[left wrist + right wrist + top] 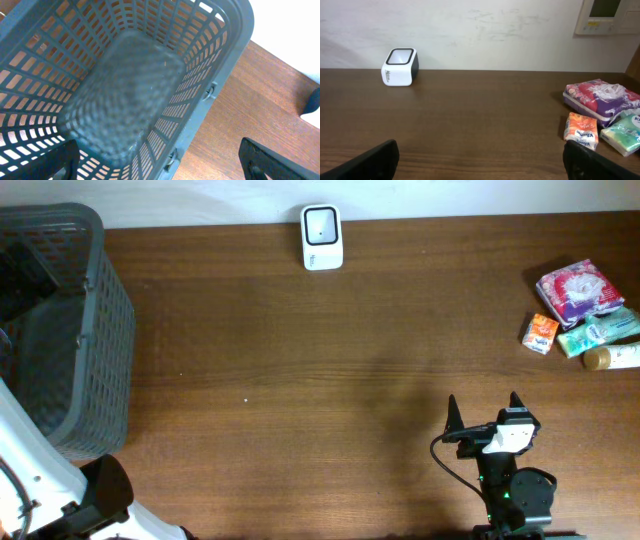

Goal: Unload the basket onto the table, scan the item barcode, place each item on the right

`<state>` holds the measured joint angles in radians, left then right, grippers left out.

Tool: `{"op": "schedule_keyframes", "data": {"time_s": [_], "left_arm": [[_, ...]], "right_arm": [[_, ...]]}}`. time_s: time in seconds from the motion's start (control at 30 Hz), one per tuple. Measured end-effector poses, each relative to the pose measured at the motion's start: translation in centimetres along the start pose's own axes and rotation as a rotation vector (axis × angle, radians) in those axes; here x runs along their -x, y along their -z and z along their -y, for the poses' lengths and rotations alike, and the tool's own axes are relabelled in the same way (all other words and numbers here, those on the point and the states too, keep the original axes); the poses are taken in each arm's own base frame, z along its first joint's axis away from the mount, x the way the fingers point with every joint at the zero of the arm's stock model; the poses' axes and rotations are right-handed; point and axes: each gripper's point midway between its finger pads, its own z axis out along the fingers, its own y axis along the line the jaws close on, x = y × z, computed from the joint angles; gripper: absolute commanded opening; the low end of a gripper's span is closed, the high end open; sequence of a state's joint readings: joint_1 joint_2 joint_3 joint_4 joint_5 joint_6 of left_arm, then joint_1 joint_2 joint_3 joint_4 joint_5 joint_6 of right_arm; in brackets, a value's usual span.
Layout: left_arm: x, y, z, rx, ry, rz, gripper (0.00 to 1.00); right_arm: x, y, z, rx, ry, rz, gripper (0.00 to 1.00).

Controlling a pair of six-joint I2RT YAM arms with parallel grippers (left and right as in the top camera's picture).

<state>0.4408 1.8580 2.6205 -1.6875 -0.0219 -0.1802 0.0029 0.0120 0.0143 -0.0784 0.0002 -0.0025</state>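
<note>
Right now I see the white barcode scanner (322, 237) standing at the back edge of the tabletop (300, 380). Well off to its right lie the items, bunched together: a purple tissue pack (578, 290), an orange packet (540, 333), a green packet (600, 332) and a bottle (612, 358). My right pincer (484, 406) sits nearer me than the scanner and to its right, spread wide and holding nothing. My left pincer (157, 165), far left of the scanner, hangs spread and empty over the grey basket (235, 30).

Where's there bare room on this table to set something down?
Bare: the brown wooden tabletop between the grey plastic lattice basket, the white cube-shaped scanner and the open right gripper. Crowded: the right edge, with colourful soft packets.
</note>
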Motion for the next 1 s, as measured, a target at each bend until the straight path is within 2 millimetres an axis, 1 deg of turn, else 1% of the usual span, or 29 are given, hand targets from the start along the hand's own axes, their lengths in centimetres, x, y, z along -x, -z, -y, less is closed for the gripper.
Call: {"op": "schedule_keyframes", "data": {"time_s": [0.67,0.77,0.8,0.87,0.9,0.93,1.0], "left_arm": [[-0.1,0.1,0.1,-0.008,0.000,-0.002,0.99],[-1.7,1.5,0.9,-0.070,0.000,-0.007,0.99],[-2.6,2.4,1.3,-0.106,-0.001,0.006,0.99],[-3.4,3.9,1.8,-0.157,-0.004,0.049,0.99],[-4.3,4.8,2.3,-0.202,-0.009,0.089,0.99],[-5.1,5.2,2.8,-0.244,-0.014,0.123,0.99],[-6.5,5.0,3.8,-0.332,-0.032,0.176,0.99]], "right_arm": [[0.0,0.0,0.0,0.000,-0.002,0.000,0.98],[0.0,0.0,0.0,0.000,-0.002,0.000,0.98],[0.0,0.0,0.0,0.000,-0.003,0.000,0.99],[0.0,0.0,0.0,0.000,-0.003,0.000,0.99],[0.0,0.0,0.0,0.000,-0.002,0.000,0.99],[0.0,0.0,0.0,0.000,-0.002,0.001,0.99],[0.0,0.0,0.0,0.000,-0.003,0.000,0.98]]}}
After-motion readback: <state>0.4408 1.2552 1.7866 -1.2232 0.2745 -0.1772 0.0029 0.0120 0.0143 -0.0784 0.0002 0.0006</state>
